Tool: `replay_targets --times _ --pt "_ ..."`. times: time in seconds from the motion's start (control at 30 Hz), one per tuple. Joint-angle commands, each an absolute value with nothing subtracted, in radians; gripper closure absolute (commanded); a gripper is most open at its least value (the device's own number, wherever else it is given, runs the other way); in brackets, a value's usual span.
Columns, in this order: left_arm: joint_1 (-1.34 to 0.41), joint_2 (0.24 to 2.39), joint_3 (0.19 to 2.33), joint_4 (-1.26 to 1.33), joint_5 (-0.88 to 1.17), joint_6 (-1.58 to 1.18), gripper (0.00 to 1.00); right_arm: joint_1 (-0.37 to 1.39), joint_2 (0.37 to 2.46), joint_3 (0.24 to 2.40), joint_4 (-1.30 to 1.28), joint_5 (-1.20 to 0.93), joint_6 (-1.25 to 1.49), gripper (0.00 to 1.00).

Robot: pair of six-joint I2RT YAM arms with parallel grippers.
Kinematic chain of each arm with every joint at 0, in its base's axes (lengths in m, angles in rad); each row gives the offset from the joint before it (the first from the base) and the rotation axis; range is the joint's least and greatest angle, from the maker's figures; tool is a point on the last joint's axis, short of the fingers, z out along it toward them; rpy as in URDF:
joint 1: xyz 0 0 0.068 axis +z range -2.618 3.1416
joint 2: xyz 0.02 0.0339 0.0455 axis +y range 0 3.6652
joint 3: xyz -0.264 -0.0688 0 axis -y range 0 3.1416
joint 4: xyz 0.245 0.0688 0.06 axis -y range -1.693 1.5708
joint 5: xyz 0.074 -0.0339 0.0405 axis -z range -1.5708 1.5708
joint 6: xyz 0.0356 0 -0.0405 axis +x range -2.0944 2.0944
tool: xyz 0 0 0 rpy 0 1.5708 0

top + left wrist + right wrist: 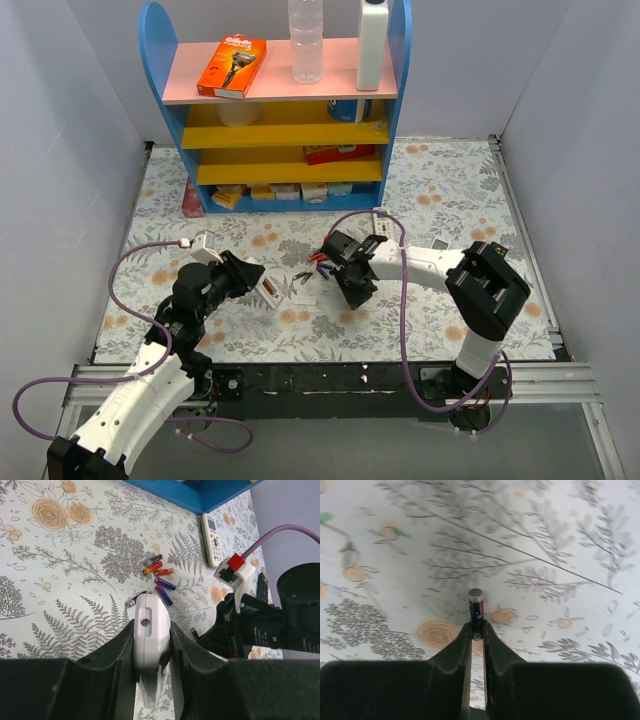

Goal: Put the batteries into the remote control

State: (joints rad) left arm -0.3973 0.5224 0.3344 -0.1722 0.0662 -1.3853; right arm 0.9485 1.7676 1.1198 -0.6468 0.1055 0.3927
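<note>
My left gripper [260,285] is shut on the white remote control [272,292], holding it by its sides well above the mat. In the left wrist view the remote control [150,630] sits between the fingers [117,650], its end showing a slot. Loose batteries [159,571], red, blue and dark, lie on the mat just beyond it; they also show in the top view [308,268]. My right gripper [353,292] is shut on a dark battery [476,609], which sticks out past the fingertips [465,635] above the mat, right of the remote control.
A shorter white remote with buttons [212,537] and a small black remote [262,586] lie behind the right arm. A blue shelf unit [290,150] stands at the back with an orange razor pack [232,66] and a bottle [306,40]. Grey walls enclose the flowered mat [440,180].
</note>
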Motion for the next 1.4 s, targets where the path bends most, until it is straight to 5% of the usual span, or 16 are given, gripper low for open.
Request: replay_targets --times 0.0,0.4,1.37 --pt "-0.408 0.528 0.330 -0.141 0.049 -1.385 1.00 0.887 1.723 1.052 -0.611 0.146 0.541 0.90" --pt "-0.413 0.525 0.331 -0.150 0.046 -1.387 1.00 0.862 1.709 1.037 -0.611 0.103 0.565 0.57" --pt "-0.414 0.528 0.336 -0.155 0.046 -1.384 1.00 0.862 1.784 1.101 -0.489 -0.081 0.505 0.55"
